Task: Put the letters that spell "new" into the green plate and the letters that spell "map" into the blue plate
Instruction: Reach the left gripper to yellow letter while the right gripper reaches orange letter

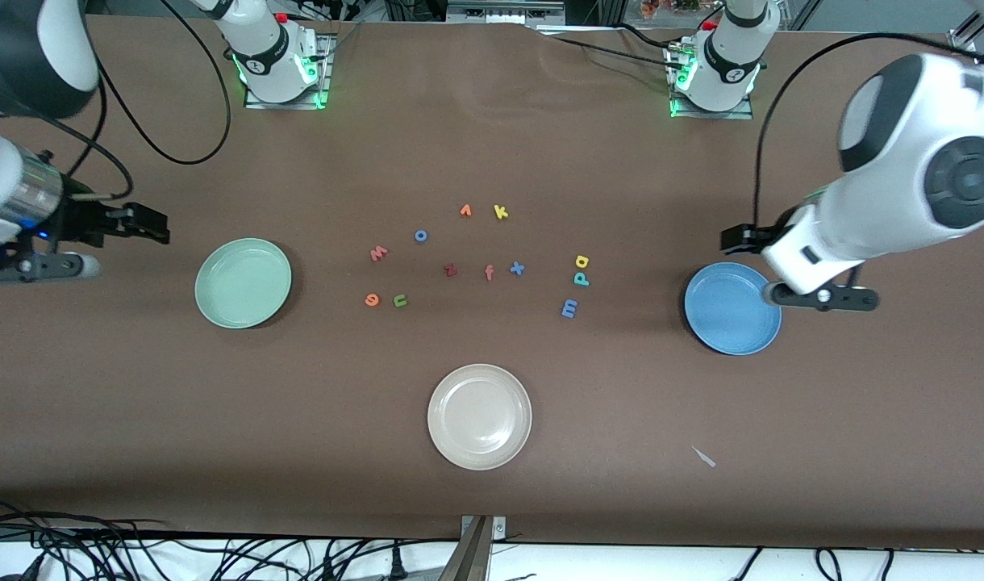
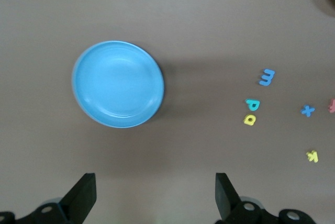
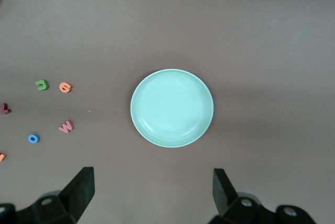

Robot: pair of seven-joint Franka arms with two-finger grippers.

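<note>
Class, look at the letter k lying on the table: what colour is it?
The k is yellow, clearest in the front view.

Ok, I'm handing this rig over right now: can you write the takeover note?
Left gripper: open, holding nothing, above the table by the blue plate.
Right gripper: open, holding nothing, above the table by the green plate.
Both plates hold no letters.
Green n, orange e and pink w lie on the table between the green plate and the centre.
Blue m, yellow a and teal p lie toward the blue plate.
Done: nothing.
Left: all six letters.
</note>
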